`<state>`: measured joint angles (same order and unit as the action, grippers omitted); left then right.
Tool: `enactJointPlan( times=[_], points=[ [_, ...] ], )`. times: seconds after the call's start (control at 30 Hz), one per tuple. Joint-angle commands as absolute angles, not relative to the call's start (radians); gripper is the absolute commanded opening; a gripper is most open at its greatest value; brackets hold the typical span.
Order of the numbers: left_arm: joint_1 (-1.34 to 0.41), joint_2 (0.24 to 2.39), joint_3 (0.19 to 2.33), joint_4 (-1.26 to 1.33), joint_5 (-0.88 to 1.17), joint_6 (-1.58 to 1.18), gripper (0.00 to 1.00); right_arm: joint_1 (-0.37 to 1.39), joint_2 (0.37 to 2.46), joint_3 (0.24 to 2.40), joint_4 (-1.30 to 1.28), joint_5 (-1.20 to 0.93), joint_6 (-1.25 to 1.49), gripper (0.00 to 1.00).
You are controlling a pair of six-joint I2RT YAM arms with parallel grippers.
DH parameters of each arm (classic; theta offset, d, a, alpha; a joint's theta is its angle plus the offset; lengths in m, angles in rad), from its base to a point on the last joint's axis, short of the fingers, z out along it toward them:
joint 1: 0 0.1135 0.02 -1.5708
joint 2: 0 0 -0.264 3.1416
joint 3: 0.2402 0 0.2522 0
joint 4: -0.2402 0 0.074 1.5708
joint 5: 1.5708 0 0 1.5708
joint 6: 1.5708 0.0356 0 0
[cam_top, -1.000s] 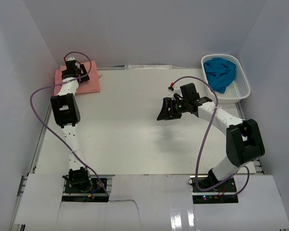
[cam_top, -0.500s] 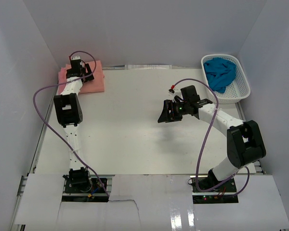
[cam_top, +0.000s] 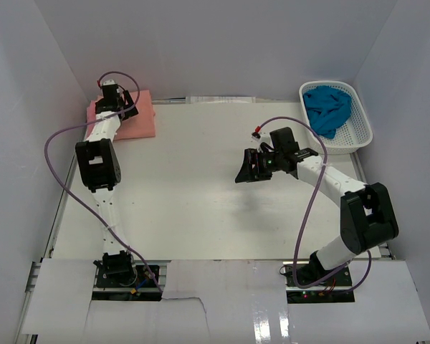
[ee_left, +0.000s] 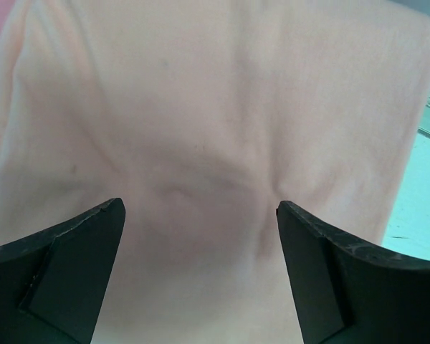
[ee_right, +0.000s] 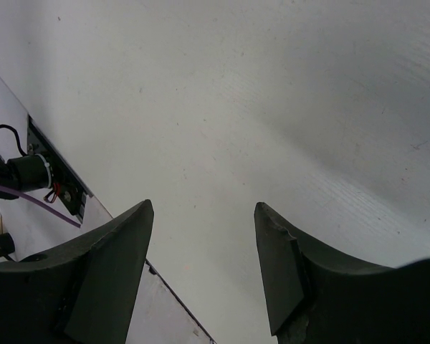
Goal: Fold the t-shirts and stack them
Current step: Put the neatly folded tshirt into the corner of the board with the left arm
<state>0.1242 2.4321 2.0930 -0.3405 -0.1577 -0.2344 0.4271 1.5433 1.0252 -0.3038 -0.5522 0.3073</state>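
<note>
A folded salmon-orange t-shirt (cam_top: 140, 118) lies in the far left corner of the table, on a pinker t-shirt (cam_top: 92, 109) whose edge shows at its left. My left gripper (cam_top: 120, 105) hovers just over this stack, open. In the left wrist view the salmon cloth (ee_left: 215, 107) fills the frame, and nothing is between the spread fingers of the left gripper (ee_left: 201, 222). A teal-blue t-shirt (cam_top: 327, 107) lies crumpled in the basket. My right gripper (cam_top: 244, 167) hangs open above the bare table middle. In its wrist view the right gripper (ee_right: 204, 215) holds nothing.
The white lattice basket (cam_top: 362, 132) stands at the far right corner. White walls close in the table on three sides. The right wrist view shows the table's near edge and an arm base with cables (ee_right: 29, 175).
My left gripper has shifted a little toward the far wall over the stack, and the salmon shirt now shows slightly farther right. The right arm has barely moved.
</note>
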Motion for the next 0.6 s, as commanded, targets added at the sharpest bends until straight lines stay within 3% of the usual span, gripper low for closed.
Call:
enactJointPlan(
  times=[0.0,0.3,0.57],
  points=[
    [0.135,2.304,2.069,-0.362,-0.192,-0.282,0.98,0.436,1.49,1.025,-0.285,-0.551,0.308,0.65],
    [0.118,2.024,1.904,-0.422,-0.095,-0.324,0.98,0.445,1.434,1.015,-0.324,-0.489,0.295,0.65],
    [0.034,1.571,1.389,-0.462,-0.165,-0.365,0.98,0.448,1.37,1.055,-0.388,-0.365,0.244,0.67]
  ],
)
